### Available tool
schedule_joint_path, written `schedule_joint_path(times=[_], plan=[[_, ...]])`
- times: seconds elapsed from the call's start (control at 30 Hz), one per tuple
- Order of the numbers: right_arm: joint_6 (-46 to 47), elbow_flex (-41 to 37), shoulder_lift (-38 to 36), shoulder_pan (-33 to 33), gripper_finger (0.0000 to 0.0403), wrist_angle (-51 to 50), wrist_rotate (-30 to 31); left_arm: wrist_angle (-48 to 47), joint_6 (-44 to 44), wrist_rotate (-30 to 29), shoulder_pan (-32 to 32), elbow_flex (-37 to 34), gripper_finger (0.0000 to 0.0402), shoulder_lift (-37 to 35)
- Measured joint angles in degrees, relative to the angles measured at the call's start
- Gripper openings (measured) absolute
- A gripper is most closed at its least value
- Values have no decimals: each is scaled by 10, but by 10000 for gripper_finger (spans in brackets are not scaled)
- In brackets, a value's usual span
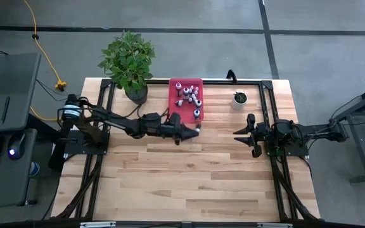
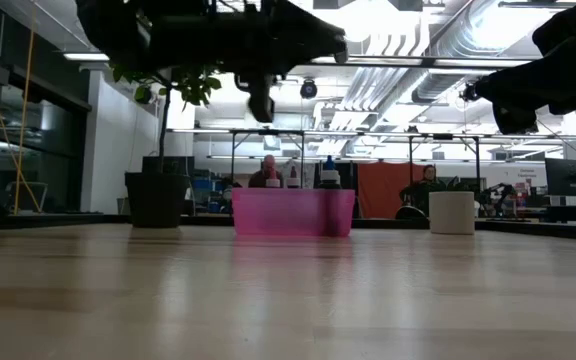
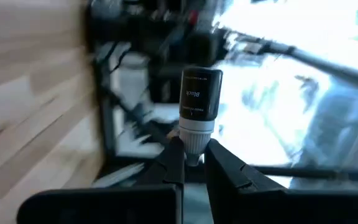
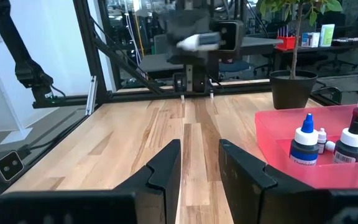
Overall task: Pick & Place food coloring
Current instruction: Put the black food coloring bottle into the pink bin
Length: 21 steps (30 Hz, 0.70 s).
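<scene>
My left gripper [image 1: 192, 131] hovers above the table just near of the red tray [image 1: 185, 109], shut on a small black food coloring bottle [image 3: 201, 93] labelled "Black". Several more food coloring bottles [image 1: 192, 96] stand upright in the tray; they also show in the right wrist view [image 4: 331, 144]. My right gripper [image 1: 241, 134] waits open over the right half of the table, its fingers [image 4: 166, 163] apart and touching nothing. My left gripper pinches the bottle's white cap end [image 3: 194, 134] between its two fingers, close to their tips. The fingers lie about level, coming from the table's left. The bottle is lifted clear of the table, its dark body [image 3: 201, 87] sticking out beyond the fingertips.
A large potted plant [image 1: 130, 60] stands at the far edge, left of the tray. A small white pot [image 1: 239, 99] with a green plant sits right of the tray. Bare wood [image 1: 189, 183] spreads over the near half of the table. People sit in the room beyond [image 2: 268, 172].
</scene>
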Motion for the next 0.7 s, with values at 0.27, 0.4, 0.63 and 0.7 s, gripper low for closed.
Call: schedule_joint_path(times=[0.27, 0.4, 0.63, 0.7], plan=[[0, 0, 0, 0, 98, 0, 0, 95, -38, -48, 1, -1, 23, 9], [0, 0, 0, 0, 98, 0, 0, 101, -39, -45, 0, -1, 23, 9], [0, 0, 0, 0, 98, 0, 0, 103, -67, -22, 1, -1, 23, 9], [0, 0, 0, 0, 98, 0, 0, 101, -84, -11, 1, -1, 23, 9]])
